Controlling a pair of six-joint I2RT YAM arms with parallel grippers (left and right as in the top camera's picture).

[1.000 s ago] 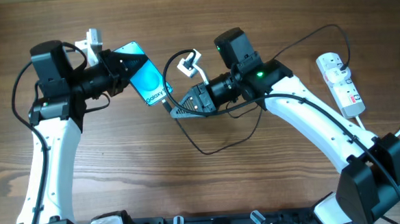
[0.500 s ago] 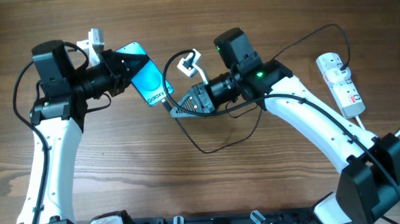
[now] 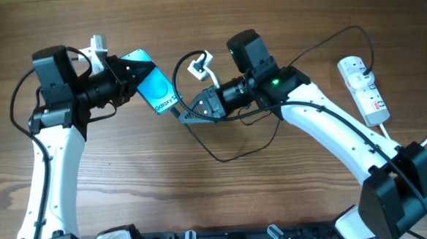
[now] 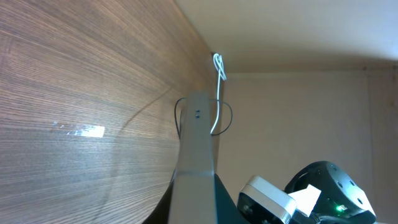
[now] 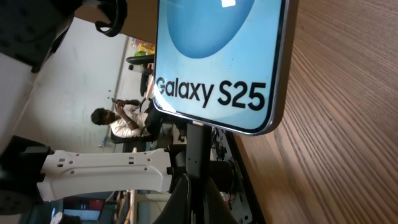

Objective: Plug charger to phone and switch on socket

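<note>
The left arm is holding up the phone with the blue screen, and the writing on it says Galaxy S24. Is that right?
Almost. The left tool does hold up the phone, and its screen is blue, but the writing says Galaxy S25, not S24. The right wrist view shows the words up close.

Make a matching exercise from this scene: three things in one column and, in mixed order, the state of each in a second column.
1. phone
2. socket
3. charger

a. white, lying on the table at its right side
b. black, tip in the right gripper
c. teal screen, held by the left gripper

Pairs: 1-c, 2-a, 3-b
</note>
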